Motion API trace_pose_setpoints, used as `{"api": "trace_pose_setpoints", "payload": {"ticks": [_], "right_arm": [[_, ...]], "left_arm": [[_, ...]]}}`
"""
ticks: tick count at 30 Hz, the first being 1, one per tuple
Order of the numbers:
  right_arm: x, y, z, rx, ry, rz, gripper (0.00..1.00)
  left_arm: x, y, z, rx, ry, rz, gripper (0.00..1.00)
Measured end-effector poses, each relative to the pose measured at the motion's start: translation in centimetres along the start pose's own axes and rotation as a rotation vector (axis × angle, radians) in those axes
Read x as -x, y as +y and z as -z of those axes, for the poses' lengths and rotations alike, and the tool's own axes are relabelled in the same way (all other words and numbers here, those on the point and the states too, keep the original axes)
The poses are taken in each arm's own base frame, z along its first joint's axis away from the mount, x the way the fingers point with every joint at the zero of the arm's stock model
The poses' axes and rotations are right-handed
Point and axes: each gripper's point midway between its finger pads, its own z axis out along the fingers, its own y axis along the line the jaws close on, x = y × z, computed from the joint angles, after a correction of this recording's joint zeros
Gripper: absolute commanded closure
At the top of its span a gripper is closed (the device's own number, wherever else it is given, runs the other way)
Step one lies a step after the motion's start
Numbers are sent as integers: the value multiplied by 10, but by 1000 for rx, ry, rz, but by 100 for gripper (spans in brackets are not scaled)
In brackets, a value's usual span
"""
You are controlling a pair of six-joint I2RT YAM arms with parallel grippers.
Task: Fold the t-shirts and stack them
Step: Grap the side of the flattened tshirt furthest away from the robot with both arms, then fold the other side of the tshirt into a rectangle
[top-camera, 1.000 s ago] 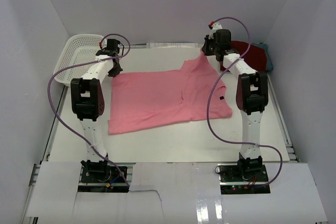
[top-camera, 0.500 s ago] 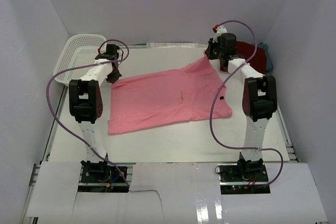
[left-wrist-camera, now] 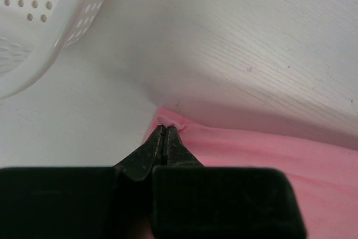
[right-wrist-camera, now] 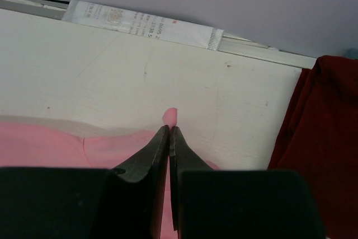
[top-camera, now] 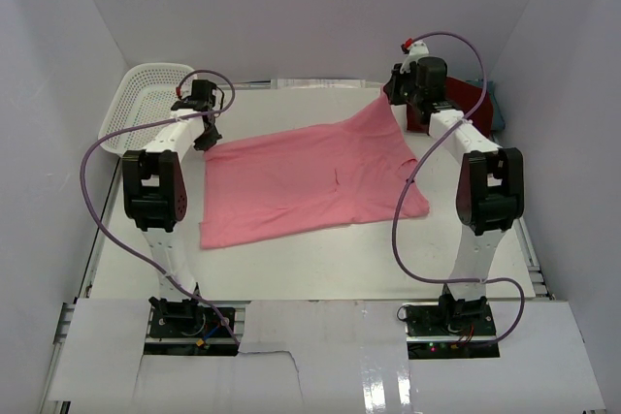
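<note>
Both shut tight: left jaws pinch pink shirt point(top-camera: 301, 176) far-left corner, right jaws far-right corner. Shirt spreads on table point(top-camera: 320, 259) toward you, long axis left-right; you likely fold toward near edge.

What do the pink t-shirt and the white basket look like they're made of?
The pink t-shirt: soft matte cloth, possibly cotton; it drapes and creases where pinched. The white basket: rigid moulded plastic by its look, slightly glossy, with regular round holes and a smooth rim.

white perforated basket point(top-camera: 120, 115) far left, white table point(top-camera: 320, 261)
</note>
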Motion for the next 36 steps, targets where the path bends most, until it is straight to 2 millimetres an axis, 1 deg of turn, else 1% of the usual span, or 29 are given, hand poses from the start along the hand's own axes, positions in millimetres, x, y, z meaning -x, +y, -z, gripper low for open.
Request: {"api": "trace_pose_setpoints", "payload": {"ticks": [3, 12, 15, 20, 23, 27, 29, 36], "right_arm": [[-1, 2, 9, -1, -6, 1, 92], [-30, 4, 32, -6, 32, -9, 92], [-35, 6, 42, -7, 32, -10, 92], [-32, 10, 59, -6, 13, -5, 92], [-28, 12, 67, -4, -8, 0, 92], [-27, 13, 70, -3, -17, 2, 92], [-29, 13, 70, -4, -13, 1, 92], [-50, 12, 74, -9, 23, -8, 92]], "left_arm": [[-2, 2, -1, -1, 3, 2, 100], [-17, 7, -4, -4, 37, 4, 100], [-21, 9, -3, -8, 44, 5, 100], [-28, 11, -1, -16, 58, 5, 100], [-28, 13, 2, -20, 57, 10, 100], [-26, 16, 5, -25, 50, 19, 100], [-25, 17, 5, -27, 50, 23, 100], [-26, 17, 5, -35, 55, 27, 100]]}}
